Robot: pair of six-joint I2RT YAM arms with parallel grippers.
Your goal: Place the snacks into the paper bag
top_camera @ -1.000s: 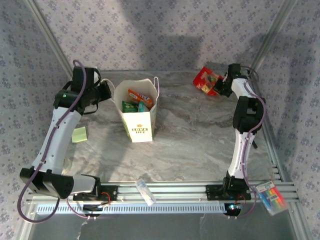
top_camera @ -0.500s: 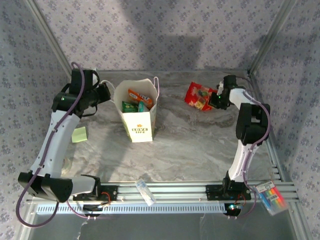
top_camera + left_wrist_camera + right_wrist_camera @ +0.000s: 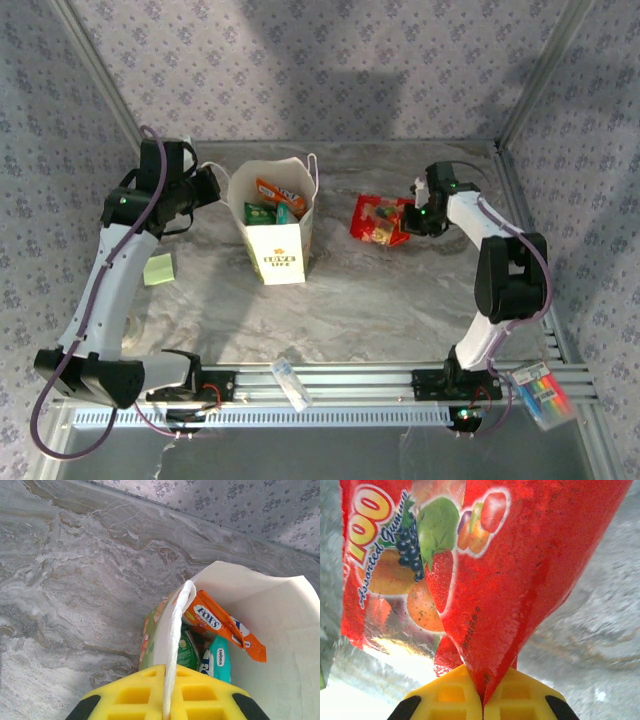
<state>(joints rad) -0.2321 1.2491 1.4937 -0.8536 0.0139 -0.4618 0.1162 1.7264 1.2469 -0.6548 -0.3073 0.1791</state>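
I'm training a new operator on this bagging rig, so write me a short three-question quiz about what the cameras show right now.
1. True or false: the right pincer is shut on the red packet.
2. The left pincer grips: A) the rim of the paper bag, B) a cup, C) nothing.
3. Does the marker pack lie on the robot's left or right?
Key: 1 true; 2 A; 3 right.

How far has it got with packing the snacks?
An orange packet, a green packet and a teal packet already sit in the paper bag. The left gripper pinches the bag's rim; the right gripper holds a red packet right of the bag, not yet inside.
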